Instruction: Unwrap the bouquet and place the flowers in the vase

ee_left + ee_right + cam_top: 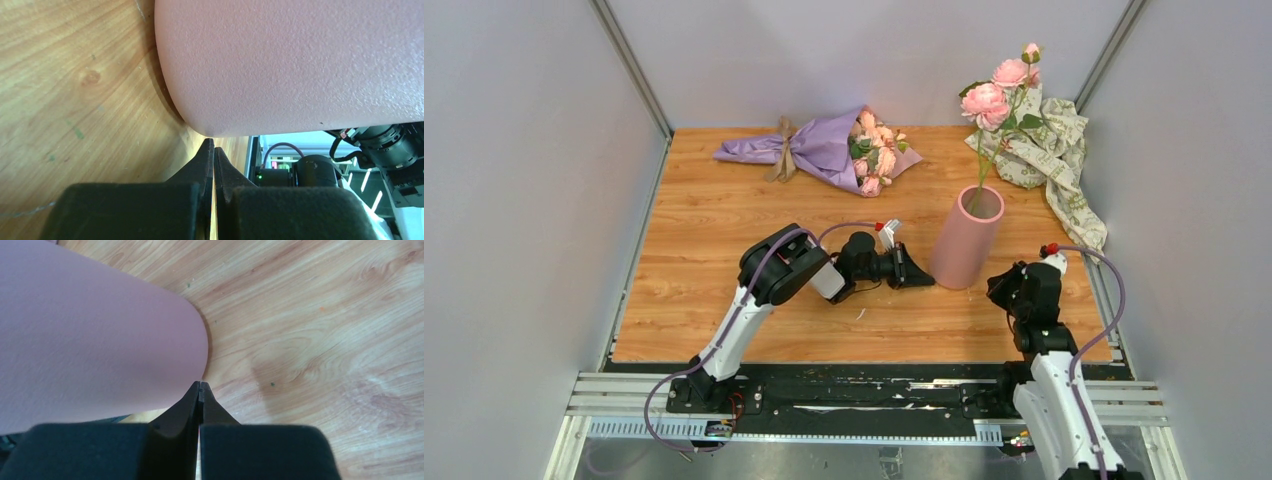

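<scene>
**Top external view: two shut claws at the vase's foot, bouquet wrapped and far off**

The table (704,260) is smooth wood, so anything nudged low down may slide rather than stay put. The vase (967,245) stands upright between the two claws. It is tall and narrow, and a tall stem (992,120) of large pink blooms leans out of it, so I judge it top-heavy.

The left gripper (213,142) has its jaws pressed together on nothing. Its tips sit right at the vase's bottom edge; whether they touch it I cannot tell. The right gripper (200,385) is likewise closed and empty, with its tips at the foot from the other side. A careless swing away by either claw could skid the vase or tip it.

The bouquet (824,150) lies on its side well beyond the left claw, still in its lilac paper. Crumpled patterned paper (1054,150) lies well beyond the right claw, behind the vase.

The flowers (872,145) poke out of the cone's open end. Their thin stems could bend in a hard pinch, or snag on the stem already in the vase.

The ribbon (782,135) is tied at the end farthest from both claws. Shut jaws cannot take it, and a one-sided pull would likely drag the whole bundle.
</scene>
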`<act>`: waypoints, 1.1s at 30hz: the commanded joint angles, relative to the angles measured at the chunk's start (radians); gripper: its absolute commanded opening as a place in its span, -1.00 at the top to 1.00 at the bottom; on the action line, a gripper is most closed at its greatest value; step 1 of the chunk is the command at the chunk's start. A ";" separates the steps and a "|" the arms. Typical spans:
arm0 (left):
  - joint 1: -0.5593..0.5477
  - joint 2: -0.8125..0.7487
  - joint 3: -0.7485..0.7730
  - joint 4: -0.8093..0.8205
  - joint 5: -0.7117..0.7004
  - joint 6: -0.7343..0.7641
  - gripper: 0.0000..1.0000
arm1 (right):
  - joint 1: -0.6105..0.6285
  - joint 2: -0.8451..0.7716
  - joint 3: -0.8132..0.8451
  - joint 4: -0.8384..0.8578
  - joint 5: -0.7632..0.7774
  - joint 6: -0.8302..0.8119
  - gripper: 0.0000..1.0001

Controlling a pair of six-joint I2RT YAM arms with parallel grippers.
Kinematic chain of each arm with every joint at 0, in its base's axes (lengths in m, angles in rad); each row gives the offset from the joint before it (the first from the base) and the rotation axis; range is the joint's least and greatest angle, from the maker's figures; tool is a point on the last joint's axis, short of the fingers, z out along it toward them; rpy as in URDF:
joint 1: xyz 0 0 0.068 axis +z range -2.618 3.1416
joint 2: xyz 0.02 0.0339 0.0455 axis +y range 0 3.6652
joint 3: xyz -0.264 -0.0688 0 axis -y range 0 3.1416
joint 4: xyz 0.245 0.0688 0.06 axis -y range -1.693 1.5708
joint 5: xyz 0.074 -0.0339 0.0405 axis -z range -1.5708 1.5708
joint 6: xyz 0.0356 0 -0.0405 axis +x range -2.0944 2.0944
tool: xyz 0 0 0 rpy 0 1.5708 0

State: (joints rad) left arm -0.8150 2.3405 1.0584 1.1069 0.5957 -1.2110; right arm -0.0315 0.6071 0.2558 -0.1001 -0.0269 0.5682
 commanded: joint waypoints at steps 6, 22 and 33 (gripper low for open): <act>0.013 0.000 -0.109 0.160 -0.003 -0.024 1.00 | -0.015 -0.241 -0.029 -0.225 -0.099 0.048 1.00; 0.013 -0.044 -0.118 0.190 0.006 -0.047 1.00 | -0.015 -0.145 -0.228 0.022 -0.304 0.133 1.00; 0.013 -0.053 -0.130 0.229 0.012 -0.070 1.00 | -0.018 0.044 -0.173 0.079 -0.308 0.154 1.00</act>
State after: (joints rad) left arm -0.8070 2.3196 0.9360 1.3022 0.5961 -1.2716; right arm -0.0357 0.6224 0.0601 -0.0223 -0.3328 0.7029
